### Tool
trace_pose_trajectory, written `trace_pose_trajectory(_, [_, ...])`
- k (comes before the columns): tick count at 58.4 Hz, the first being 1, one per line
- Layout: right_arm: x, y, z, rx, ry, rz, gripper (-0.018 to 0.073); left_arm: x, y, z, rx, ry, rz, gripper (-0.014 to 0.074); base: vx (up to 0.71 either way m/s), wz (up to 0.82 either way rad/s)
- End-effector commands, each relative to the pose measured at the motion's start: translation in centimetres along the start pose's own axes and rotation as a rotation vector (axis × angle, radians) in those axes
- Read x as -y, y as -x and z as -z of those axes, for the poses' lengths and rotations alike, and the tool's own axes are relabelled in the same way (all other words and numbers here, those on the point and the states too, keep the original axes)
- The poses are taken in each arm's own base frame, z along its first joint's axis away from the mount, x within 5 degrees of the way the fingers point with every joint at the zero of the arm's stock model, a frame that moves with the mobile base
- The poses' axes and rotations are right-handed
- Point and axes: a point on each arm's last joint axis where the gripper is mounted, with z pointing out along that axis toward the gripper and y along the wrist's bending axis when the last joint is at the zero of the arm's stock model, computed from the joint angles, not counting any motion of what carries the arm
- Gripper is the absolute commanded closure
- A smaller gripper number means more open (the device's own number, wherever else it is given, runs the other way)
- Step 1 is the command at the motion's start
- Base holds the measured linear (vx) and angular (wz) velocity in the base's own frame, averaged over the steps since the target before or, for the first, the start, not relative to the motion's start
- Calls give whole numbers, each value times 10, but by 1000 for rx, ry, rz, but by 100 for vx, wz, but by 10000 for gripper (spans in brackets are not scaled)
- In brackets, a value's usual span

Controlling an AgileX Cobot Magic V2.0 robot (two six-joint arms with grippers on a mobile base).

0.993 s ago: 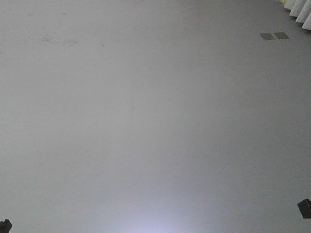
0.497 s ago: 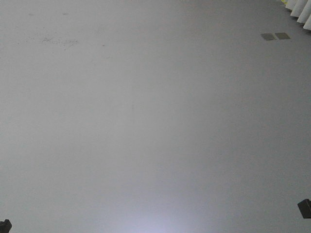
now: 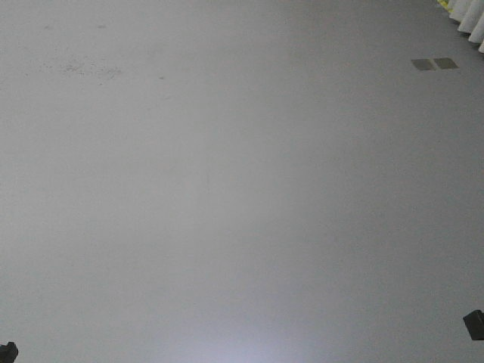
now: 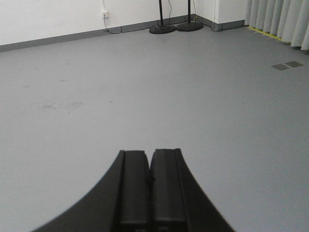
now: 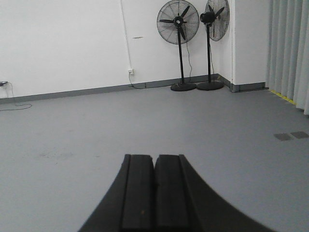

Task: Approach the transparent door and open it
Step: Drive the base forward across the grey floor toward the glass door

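The two dark square floor plates (image 3: 435, 63) have slid right and lower, so the base is probably advancing. No transparent door shows yet. Left claw (image 4: 150, 153) and right claw (image 5: 155, 157) are pressed closed, empty.

Plain grey floor (image 5: 72, 125), smooth and matte. Two pedestal fans (image 5: 179, 48) stand on round black bases at its far edge. Two small dark square plates (image 5: 291, 136) sit flush side by side, right of the fans and nearer. A faint speckled scuff patch (image 5: 55, 155) lies left of the fans and nearer. A yellow line (image 5: 282, 96) runs along the floor right of the fans.
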Motion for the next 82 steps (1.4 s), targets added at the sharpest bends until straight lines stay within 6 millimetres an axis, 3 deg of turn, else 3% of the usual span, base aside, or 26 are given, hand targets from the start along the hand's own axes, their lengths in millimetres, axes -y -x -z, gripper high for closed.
trace_pose_trajectory(1, [-1, 7, 1, 90, 8, 5, 564, -1, 5, 0, 86, 13, 7, 594, 27, 8])
trace_pose_trajectory(82, [-1, 7, 1, 90, 8, 5, 564, -1, 5, 0, 86, 13, 7, 594, 37, 30])
